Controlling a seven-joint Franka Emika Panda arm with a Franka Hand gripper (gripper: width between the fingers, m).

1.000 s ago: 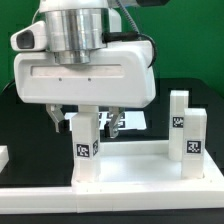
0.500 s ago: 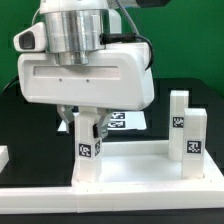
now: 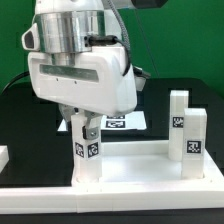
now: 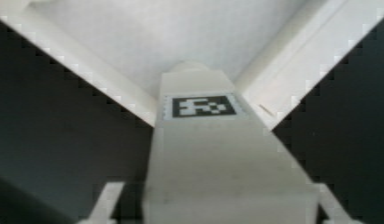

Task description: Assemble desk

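Note:
The white desk tabletop [image 3: 140,172] lies flat at the front with leg posts standing in its corners. My gripper [image 3: 85,128] is straight above the near-left tagged leg post [image 3: 86,152], its fingers closed in on the post's top on either side. The hand is turned at an angle. Two more tagged legs [image 3: 190,140] stand at the exterior view's right. In the wrist view the leg post [image 4: 207,160] fills the middle with its tag facing the camera. The gripper [image 4: 214,200] straddles it, a fingertip [image 4: 109,200] on each side, and the tabletop [image 4: 189,35] lies beyond.
A long low white rail [image 3: 100,198] runs along the front edge, with a stub [image 3: 3,157] at the exterior view's left. The marker board [image 3: 128,121] lies on the black table behind the gripper. A green wall stands at the back.
The fingers have come in from a wide spread to the sides of the leg post. The hand has turned about its vertical axis and shifted slightly toward the exterior view's left.

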